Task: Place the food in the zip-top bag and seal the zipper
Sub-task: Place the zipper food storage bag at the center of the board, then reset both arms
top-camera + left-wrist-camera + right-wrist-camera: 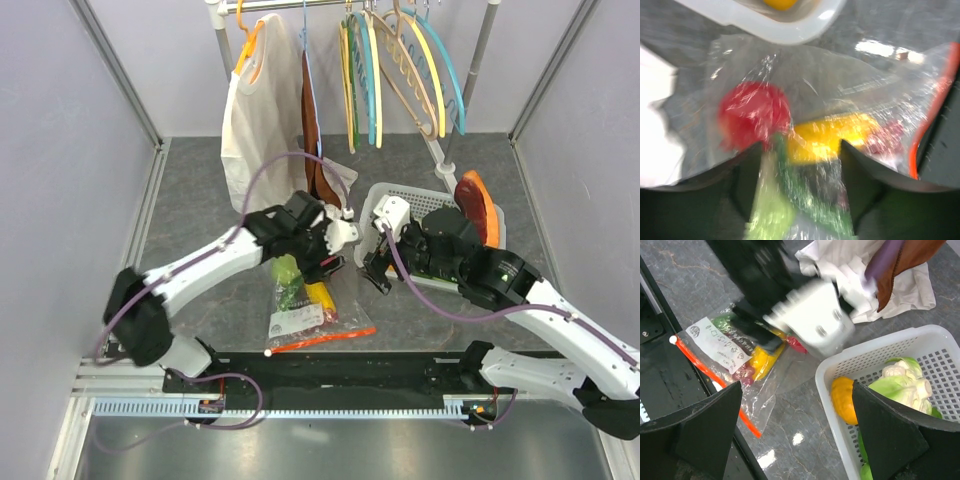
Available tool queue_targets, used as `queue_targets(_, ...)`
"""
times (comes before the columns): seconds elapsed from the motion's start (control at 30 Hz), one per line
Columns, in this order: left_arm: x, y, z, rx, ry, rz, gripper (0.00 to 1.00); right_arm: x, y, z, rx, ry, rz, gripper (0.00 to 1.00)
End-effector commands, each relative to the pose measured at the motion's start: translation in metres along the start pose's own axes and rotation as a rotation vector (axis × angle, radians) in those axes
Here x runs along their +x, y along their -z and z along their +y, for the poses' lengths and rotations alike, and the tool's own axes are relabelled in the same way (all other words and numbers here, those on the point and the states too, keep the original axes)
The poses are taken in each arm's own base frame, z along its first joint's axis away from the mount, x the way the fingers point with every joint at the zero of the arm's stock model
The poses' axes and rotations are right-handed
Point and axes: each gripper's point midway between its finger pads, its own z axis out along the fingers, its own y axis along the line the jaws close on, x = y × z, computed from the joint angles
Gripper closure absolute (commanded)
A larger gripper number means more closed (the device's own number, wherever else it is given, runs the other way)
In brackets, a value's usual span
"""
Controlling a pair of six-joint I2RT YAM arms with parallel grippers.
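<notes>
The clear zip-top bag (pixel 300 315) lies flat on the table in front of the left arm, with its orange-red zipper (pixel 325 338) along the near edge. Inside it I see food: a red round piece (pixel 752 117), a yellow oblong one (pixel 835 137) and green ones (pixel 772 210). My left gripper (pixel 330 262) is just over the bag. Its jaws stand apart, above the green food and crinkled plastic, and they are opening wider. My right gripper (pixel 800 435) hangs wide open over the white basket's corner (pixel 840 365), holding nothing.
The white slotted basket (pixel 420 195) at the right holds an orange-yellow fruit (pixel 842 400) and pale green vegetables (pixel 900 385). A white garment (pixel 260 120) and coloured hangers (pixel 400 70) hang on a rail at the back. A black rail (pixel 350 365) runs along the near edge.
</notes>
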Motion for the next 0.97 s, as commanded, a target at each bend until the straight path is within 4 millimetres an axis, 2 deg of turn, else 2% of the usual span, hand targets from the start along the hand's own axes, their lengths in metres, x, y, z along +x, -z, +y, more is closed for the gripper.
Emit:
queue_targets(0.0, -0.048, 0.107, -0.026, -0.01, -0.144, -0.203, 0.19, -0.003, 0.008, -0.005, 0.026, 0.004, -0.027, 0.02)
queue_targets(0.03, -0.043, 0.128, -0.035, -0.004, -0.145, -0.195, 0.12, -0.001, 0.007, -0.006, 0.027, 0.002, -0.026, 0.02)
queue_targets(0.17, -0.029, 0.167, -0.034, -0.051, -0.067, -0.173, 0.09, 0.0, 0.009, -0.015, 0.057, -0.015, -0.037, 0.02)
queue_targets(0.2, -0.03, 0.176, -0.032, -0.068, -0.033, -0.18, 0.07, 0.0, 0.01, -0.022, 0.074, -0.029, -0.043, 0.02)
queue_targets(0.23, -0.02, 0.182, -0.024, -0.091, 0.022, -0.163, 0.01, -0.001, 0.013, -0.024, 0.08, -0.035, -0.049, 0.02)
queue_targets(0.37, 0.007, 0.201, 0.002, -0.257, 0.151, -0.117, 0.0, 0.006, 0.022, -0.04, 0.128, -0.077, -0.048, 0.02)
queue_targets(0.5, 0.038, 0.202, 0.01, -0.345, 0.277, -0.064, 0.0, 0.028, 0.028, -0.052, 0.18, -0.149, -0.007, 0.02)
queue_targets(0.67, 0.069, 0.217, 0.037, -0.5, 0.427, -0.063, 0.0, 0.047, 0.036, -0.071, 0.259, -0.233, 0.001, 0.02)
queue_targets(0.8, 0.079, 0.223, 0.048, -0.564, 0.486, -0.081, 0.0, 0.05, 0.038, -0.076, 0.283, -0.282, -0.014, 0.02)
queue_targets(0.93, 0.076, 0.231, 0.051, -0.61, 0.488, -0.111, 0.0, 0.042, 0.045, -0.081, 0.302, -0.269, -0.039, 0.02)
